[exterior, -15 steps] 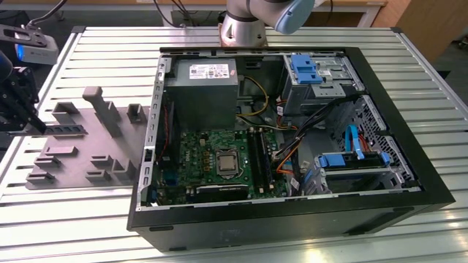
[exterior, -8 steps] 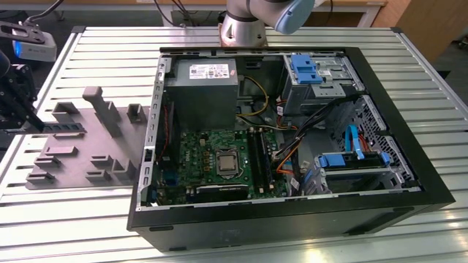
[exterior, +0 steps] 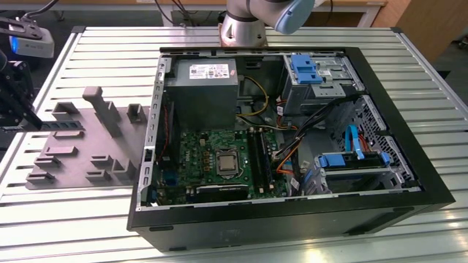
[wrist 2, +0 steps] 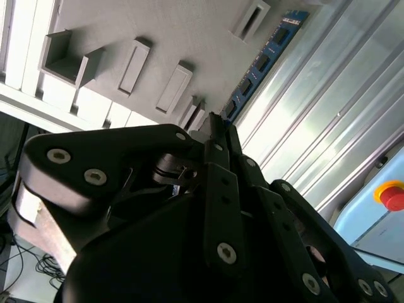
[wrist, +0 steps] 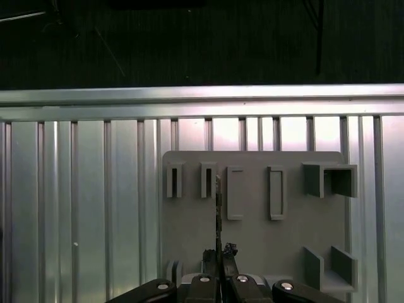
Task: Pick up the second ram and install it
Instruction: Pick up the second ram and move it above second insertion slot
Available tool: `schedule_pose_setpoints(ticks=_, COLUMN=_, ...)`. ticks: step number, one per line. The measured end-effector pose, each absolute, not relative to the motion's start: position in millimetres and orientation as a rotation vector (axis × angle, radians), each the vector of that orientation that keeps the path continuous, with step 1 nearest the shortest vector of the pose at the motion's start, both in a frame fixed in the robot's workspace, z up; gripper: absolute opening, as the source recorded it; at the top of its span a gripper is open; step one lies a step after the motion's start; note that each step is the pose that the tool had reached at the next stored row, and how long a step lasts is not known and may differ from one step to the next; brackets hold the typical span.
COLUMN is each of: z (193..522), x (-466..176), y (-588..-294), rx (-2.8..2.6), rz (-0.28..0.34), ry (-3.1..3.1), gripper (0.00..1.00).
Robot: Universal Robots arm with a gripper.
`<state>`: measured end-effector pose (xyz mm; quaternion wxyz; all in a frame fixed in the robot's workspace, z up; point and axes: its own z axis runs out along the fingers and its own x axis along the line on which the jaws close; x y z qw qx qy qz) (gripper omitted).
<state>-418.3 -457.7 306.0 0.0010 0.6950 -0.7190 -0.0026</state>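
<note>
Second wrist view: the second ram [wrist 2: 262, 60], a thin blue-green board with a row of small black chips, juts straight out from the tips of the pincer [wrist 2: 216, 128], whose black fingers are clenched on its near end. The stick runs along the edge where the grey holder plate [wrist 2: 164, 38] meets the ribbed metal bench [wrist 2: 328, 95]. In the first wrist view the ram shows edge-on as a thin dark line rising from the fingertips, lying over the plate between two of its upright slot blocks; whether it touches the plate I cannot tell. In the exterior view the stick lies level at the exterior view's far left, over the back corner of the grey plate, with the dark wrist of the arm above it. Well apart, towards the exterior view's right, the open black computer case [exterior: 292, 219] lies on the bench with the green motherboard [exterior: 197, 159] and the grey power supply [exterior: 203, 90] exposed inside
</note>
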Motion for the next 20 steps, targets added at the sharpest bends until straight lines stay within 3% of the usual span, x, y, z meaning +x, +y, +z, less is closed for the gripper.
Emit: schedule_pose_setpoints(ticks=20, z=317, x=-418, y=-458, rx=2.182, rz=-0.008, ry=-2.257, gripper=0.14)
